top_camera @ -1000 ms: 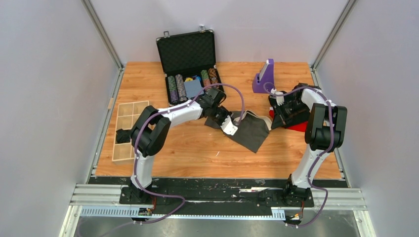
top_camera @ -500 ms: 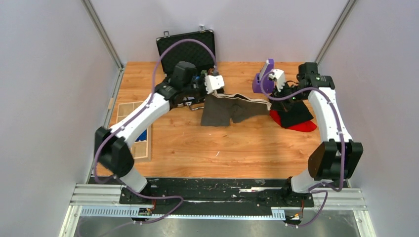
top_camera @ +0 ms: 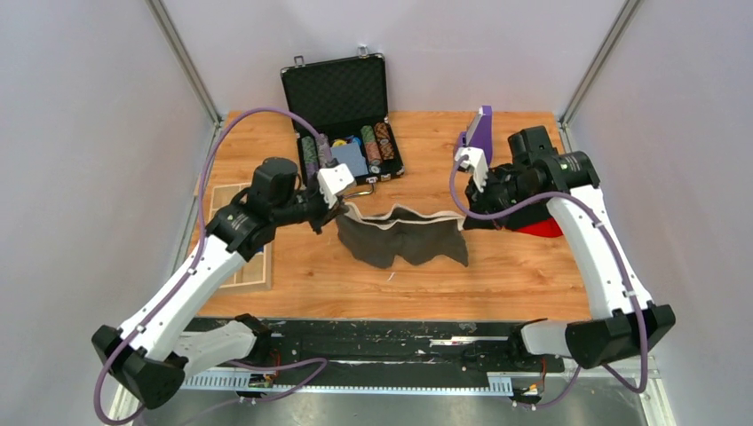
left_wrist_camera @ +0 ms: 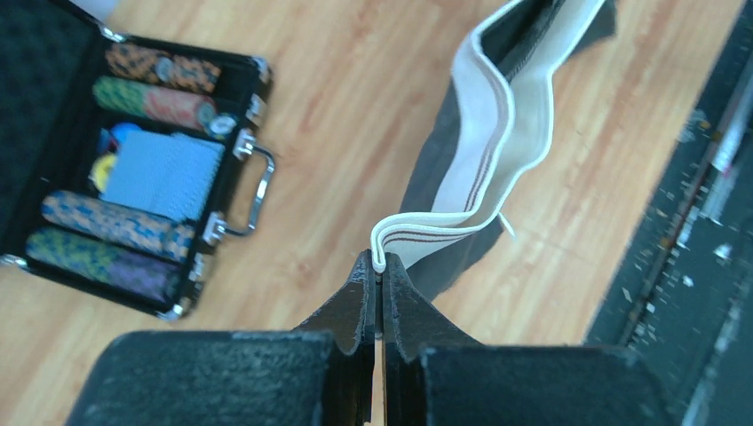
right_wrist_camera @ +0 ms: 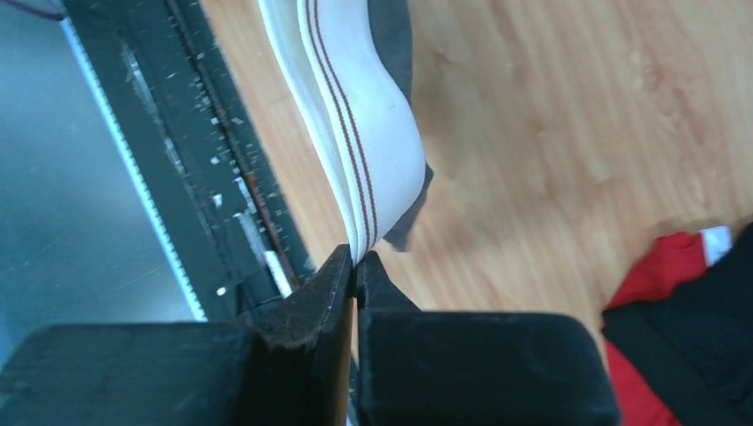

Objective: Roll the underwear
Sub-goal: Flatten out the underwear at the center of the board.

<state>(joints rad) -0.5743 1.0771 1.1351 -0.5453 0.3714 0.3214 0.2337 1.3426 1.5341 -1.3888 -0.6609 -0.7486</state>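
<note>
Dark grey soft cloth underwear [top_camera: 404,240] stretched between both grippers, over middle of orange-brown wood table top [top_camera: 515,266]. White waistband [left_wrist_camera: 497,115] along top.
Left gripper [left_wrist_camera: 379,264]: jaws pinched tight on left waistband corner.
Right gripper [right_wrist_camera: 355,259]: jaws pinched tight on right waistband corner.
Open black poker-chip case [top_camera: 337,93] at back. Bright red cloth [top_camera: 542,229] near right edge. Plain grey walls [top_camera: 89,133] around table.

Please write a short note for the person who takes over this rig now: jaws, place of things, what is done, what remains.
Left gripper: jaws shut on one end of the underwear waistband.
Right gripper: jaws shut on the other end.
Underwear: spread between them over the table.
Done: picked up, spread out.
To do: lay it flat, roll it; nothing rolled yet.
</note>
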